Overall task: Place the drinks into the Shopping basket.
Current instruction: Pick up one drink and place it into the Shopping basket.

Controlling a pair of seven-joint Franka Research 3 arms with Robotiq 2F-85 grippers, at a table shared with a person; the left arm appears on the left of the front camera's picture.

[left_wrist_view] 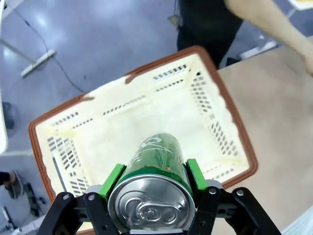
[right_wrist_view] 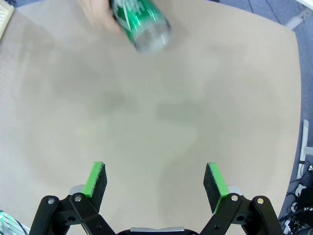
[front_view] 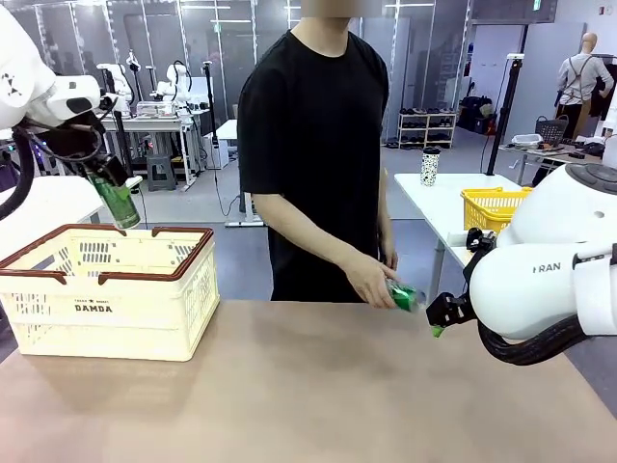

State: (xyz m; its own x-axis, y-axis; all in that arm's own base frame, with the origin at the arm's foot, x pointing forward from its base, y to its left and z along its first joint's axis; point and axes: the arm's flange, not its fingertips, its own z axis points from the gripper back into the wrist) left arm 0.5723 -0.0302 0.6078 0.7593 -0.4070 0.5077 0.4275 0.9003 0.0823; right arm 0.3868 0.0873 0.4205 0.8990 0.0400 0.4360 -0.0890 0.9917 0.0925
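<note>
My left gripper is shut on a green drink can and holds it tilted above the back left of the cream Shopping basket. In the left wrist view the can sits between the green pads, silver top toward the camera, over the basket's bare inside. The person's hand holds a second green can low over the table's far edge. My right gripper is open above the bare tabletop, with that blurred can ahead of it. In the front view the right gripper hangs just right of the person's hand.
The brown table stretches between basket and right arm. A person in a black shirt stands at the far side. Behind, a white table carries a yellow basket and a speckled cup.
</note>
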